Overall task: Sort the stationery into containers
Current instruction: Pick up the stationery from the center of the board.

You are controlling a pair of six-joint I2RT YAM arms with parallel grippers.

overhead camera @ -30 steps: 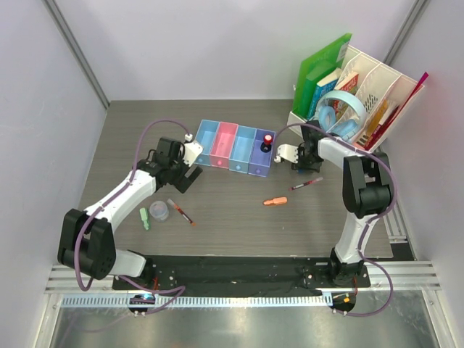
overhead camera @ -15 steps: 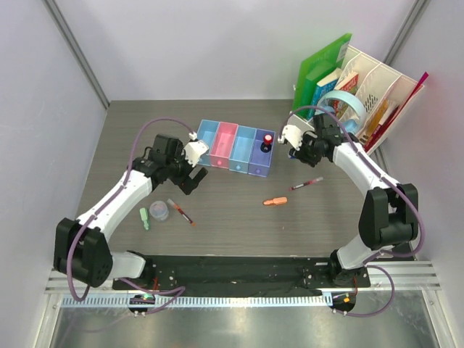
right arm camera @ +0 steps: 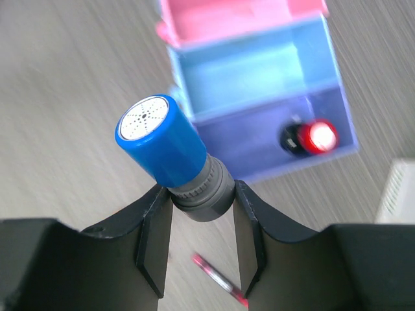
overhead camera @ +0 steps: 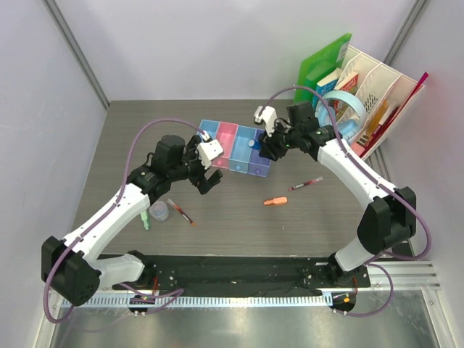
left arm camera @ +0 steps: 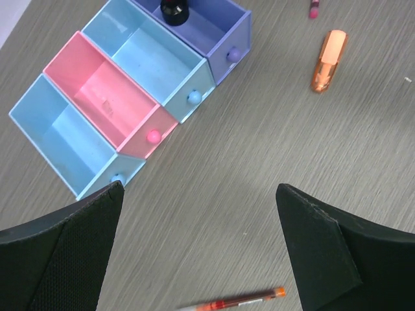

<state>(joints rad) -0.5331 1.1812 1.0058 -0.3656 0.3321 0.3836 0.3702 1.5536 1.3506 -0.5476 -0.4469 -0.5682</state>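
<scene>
Left jaws: released, spread wide above the tabletop [left arm camera: 259, 168].
Red pen [left arm camera: 233, 302]: lying flat on the tabletop.
Trays [left arm camera: 162, 61]: row of four, ahead of the left jaws.
Orange piece [left arm camera: 327, 59]: ahead of the left jaws, apart from the trays.
Right jaws: clenched on blue-capped stamp [right arm camera: 170, 148].
Red-capped stamp [right arm camera: 311, 138]: inside purple tray [right arm camera: 259, 139], beyond the right jaws.

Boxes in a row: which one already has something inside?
The purple box at the row's end: a red-capped bit stands inside. The pink box and both light blue boxes look empty.
</scene>
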